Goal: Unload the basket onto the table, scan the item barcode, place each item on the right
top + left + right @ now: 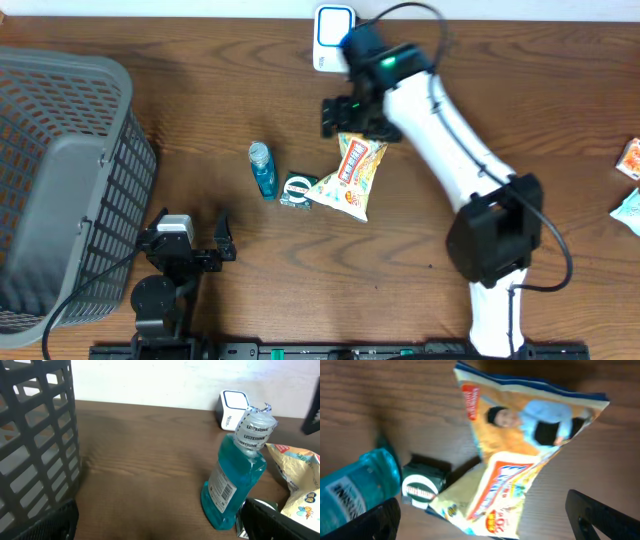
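Hovering empty with jaws wide apart, the right claw hangs over the bag, which lies on the counter against a green tin. Also spread, the left claw sits by the basket. Its wrist view alone reads "LISTERINE" and a barcode on the blue bottle; the bag's print blurs. At the far edge stands the scanner.

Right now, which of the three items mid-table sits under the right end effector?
The yellow snack bag: the open right end effector hangs over its top edge. The blue mouthwash bottle and dark green box lie beside the bag, not under it.
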Motion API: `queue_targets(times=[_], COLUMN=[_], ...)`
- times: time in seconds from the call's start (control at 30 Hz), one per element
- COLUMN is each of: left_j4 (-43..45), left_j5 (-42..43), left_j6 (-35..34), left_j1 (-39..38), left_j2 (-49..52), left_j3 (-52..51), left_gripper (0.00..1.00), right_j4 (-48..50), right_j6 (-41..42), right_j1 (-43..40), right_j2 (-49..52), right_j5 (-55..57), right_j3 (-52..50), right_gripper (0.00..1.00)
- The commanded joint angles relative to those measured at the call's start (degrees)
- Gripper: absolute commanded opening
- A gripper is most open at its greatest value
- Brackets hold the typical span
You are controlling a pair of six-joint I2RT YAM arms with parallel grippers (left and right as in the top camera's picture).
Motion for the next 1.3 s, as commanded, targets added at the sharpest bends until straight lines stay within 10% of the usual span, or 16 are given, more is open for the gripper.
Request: queue_targets(times=[0.0, 0.2, 0.5, 0.7, 0.87, 1.03, 1.27], left_j4=[-1.5, -1.5, -1.5, -1.5, -1.5, -1.5, -1.5], left_j5=[0.7, 0.7, 0.7, 0.7, 0.7, 0.7, 0.7], left_j6=[0.8, 0.8, 0.8, 0.8, 0.8, 0.8, 0.8], left_j1=[0.3, 0.3, 0.3, 0.3, 0.3, 0.3, 0.3], left_j2=[-0.2, -0.2, -0.2, -0.2, -0.2, -0.2, -0.2], left_j3=[-0.9, -0.9, -0.9, -0.9, -0.9, -0.9, -0.9], left_gripper=[1.0, 1.0, 1.0, 1.0, 1.0, 1.0, 1.0], right_j4=[0.5, 0.4, -6.0, -9.6, -9.0, -5.9, -3.3], right_j6=[9.7, 13.9, 14.5, -1.9, -20.4, -19.4, -19.6], right_j1=[5.8, 9.7, 9.3, 9.0, 8.6, 8.7, 8.8], right_j2=[1.2, 7.1, 13.3, 10.7, 7.9, 1.7, -0.5], right_j5=[15.4, 24.7, 25.9, 38.1, 42.8, 35.7, 22.6], right_j3=[0.0, 0.0, 0.0, 0.1, 0.2, 1.2, -0.9], right_gripper=[0.99, 0.86, 0.26, 0.15, 0.28, 0.81, 0.79])
